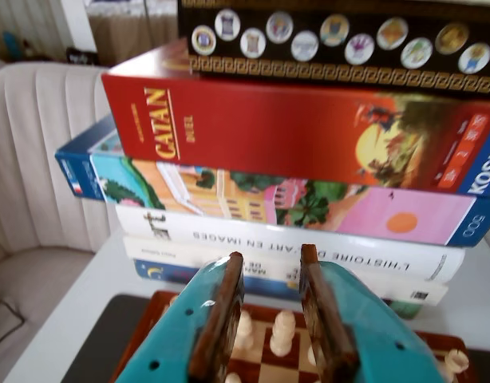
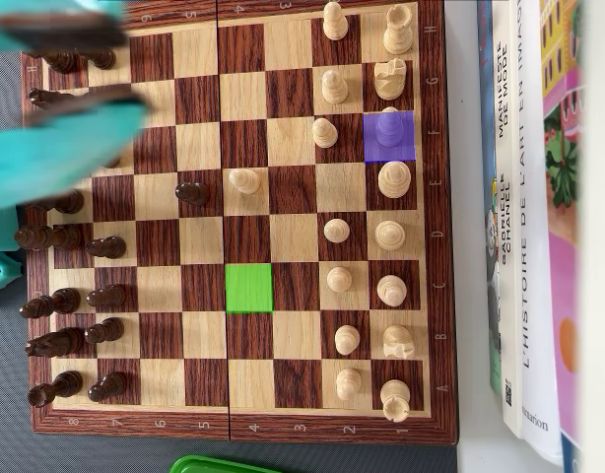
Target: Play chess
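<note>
White desk (image 1: 61, 319), sofa (image 1: 29, 183) behind. Wrist view: stack of six boxes/books (image 1: 293, 183); hand (image 1: 273, 279) empty, jaws parted, above chessboard's (image 1: 285, 371) edge.

Overhead view: early game, one white pawn (image 2: 244, 180) and one dark pawn (image 2: 191, 192) advanced. Purple square (image 2: 388, 136) and green square (image 2: 248, 288) likely mark the next move. White count 15, bishop's probably under the purple; dark blurred.

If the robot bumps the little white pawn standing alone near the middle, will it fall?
Probably. The pale wooden pawn looks tall on a small round base, so it likely tips, then rolls. It seems light, and the polished wooden chessboard looks slippery.
</note>
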